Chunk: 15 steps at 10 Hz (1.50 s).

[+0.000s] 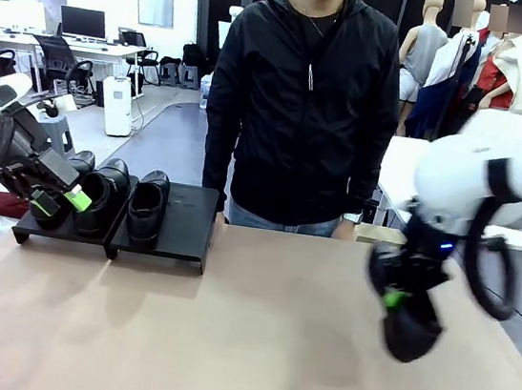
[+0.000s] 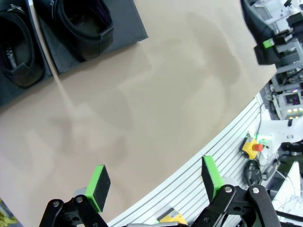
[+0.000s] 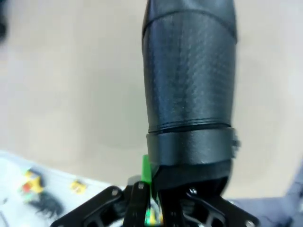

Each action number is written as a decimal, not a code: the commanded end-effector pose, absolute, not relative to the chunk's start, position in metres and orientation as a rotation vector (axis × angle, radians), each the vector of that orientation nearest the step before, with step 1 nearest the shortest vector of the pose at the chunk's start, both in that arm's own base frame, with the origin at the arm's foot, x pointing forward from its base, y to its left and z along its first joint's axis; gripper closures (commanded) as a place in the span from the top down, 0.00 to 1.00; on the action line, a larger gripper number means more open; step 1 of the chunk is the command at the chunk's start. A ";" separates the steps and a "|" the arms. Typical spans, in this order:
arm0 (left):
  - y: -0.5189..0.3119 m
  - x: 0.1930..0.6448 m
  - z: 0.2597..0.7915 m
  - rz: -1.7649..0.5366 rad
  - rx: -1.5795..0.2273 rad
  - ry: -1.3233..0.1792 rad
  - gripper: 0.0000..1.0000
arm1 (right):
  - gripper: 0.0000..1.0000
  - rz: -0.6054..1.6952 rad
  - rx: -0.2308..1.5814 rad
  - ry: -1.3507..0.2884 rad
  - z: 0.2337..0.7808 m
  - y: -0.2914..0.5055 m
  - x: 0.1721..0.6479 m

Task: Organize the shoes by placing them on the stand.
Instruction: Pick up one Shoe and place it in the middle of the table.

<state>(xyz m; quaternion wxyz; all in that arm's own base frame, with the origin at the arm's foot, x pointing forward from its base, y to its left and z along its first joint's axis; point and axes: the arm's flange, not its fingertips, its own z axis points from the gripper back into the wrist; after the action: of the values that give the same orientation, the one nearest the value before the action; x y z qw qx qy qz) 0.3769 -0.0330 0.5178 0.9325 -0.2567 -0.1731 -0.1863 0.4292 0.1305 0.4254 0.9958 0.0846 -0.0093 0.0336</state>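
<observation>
At the far left of the counter (image 1: 250, 348) the left gripper (image 1: 53, 201) hovers just in front of the stand (image 1: 188, 234), its green-padded fingers (image 2: 98, 185) spread wide with nothing between them. In its wrist view the gripper looks down on bare counter, with the stand's near edge and two shoes at the upper left.

The stand is two low black platforms set side by side at the far left. On the left platform (image 1: 53, 237) sit two black shoes: one (image 1: 80, 164) mostly hidden behind the left gripper, and one (image 1: 102, 195) just to its right. On the right platform (image 1: 186, 219) a third shoe (image 1: 147, 207) sits on its left half, toe toward the far side; the right half of that platform is bare.

A person in a black jacket (image 1: 302, 104) stands at the far edge, behind the middle of the counter, hands low at the sides.

At the right, the right gripper (image 1: 394, 297) hangs above the counter, well apart from the stand, closed tight on the fourth shoe (image 1: 411, 335). In the right wrist view that shoe (image 3: 189, 94) extends straight out from the fingers, clamped at its heel end, with the counter below it.
</observation>
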 end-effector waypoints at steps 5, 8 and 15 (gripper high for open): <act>-0.031 0.376 0.518 -0.388 -0.545 -0.357 1.00 | 0.00 0.165 0.344 0.073 0.389 0.318 0.445; -0.031 0.376 0.518 -0.388 -0.545 -0.357 1.00 | 0.00 0.199 0.430 0.180 0.372 0.361 0.465; -0.031 0.376 0.518 -0.388 -0.545 -0.357 1.00 | 1.00 0.265 0.462 0.256 0.371 0.351 0.464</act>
<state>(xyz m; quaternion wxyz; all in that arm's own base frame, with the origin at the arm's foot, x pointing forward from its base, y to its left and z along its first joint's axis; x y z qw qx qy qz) 0.3768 -0.0330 0.5178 0.9325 -0.2565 -0.1731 -0.1862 0.4654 0.3599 0.3640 0.9636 0.2041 0.1215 0.1228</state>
